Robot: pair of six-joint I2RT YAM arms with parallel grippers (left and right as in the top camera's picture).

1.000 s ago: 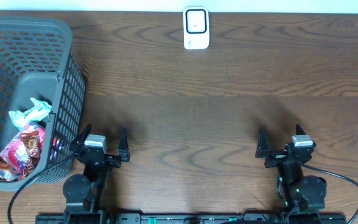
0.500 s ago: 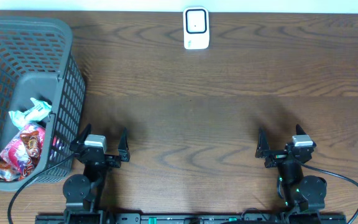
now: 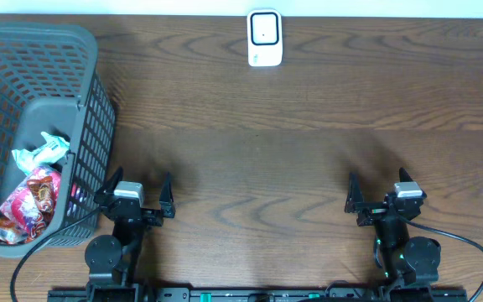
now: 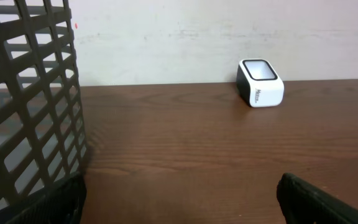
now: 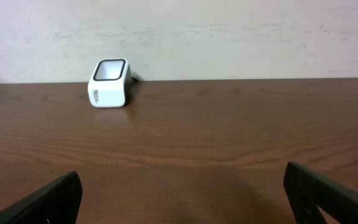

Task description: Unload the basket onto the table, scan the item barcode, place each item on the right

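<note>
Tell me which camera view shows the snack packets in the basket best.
The overhead view: it looks down into the basket and shows the snack packets lying inside. The left wrist view shows only the basket's mesh wall, no packets. The right wrist view shows neither.

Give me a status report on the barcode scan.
Open and empty: left gripper, right gripper. In basket: snack packets. Far edge: scanner. Basket wall between left gripper and packets.
</note>
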